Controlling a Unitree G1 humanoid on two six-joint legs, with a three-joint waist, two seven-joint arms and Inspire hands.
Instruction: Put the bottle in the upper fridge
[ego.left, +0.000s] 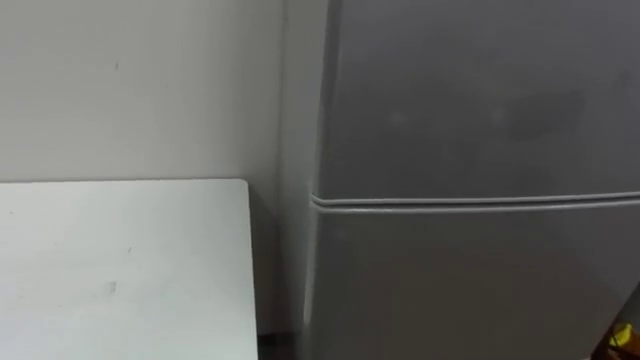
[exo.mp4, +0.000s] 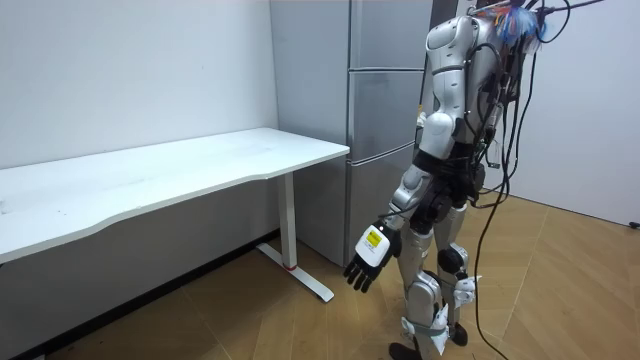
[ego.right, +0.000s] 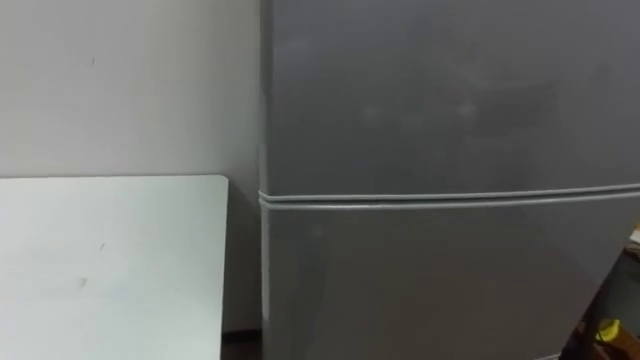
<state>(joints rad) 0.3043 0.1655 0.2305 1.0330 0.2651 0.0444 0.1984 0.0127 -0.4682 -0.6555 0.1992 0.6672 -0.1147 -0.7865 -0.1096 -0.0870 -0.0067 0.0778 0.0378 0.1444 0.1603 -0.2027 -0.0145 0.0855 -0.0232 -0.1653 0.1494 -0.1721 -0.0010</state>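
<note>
Robot stood facing the fridge (ego.left: 470, 120), doors shut, table (ego.left: 120, 260) on its left. Left hand (exo.mp4: 368, 262) hung low, fingers loose and spread, empty. Couldn't tell where the bottle was, maybe that yellow speck (ego.left: 622, 335) at the right edge. Seemed like the approach step; next it'd need to open the upper door (ego.left: 480, 90).

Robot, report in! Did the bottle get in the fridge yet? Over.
Left hand open, hanging by its side. Fridge doors both shut. Yellow speck at lower right edge, maybe the bottle, cannot tell.

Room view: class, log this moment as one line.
robot: standing before fridge, white table on its left | fridge: both doors shut | left hand: open, hanging at side
</note>
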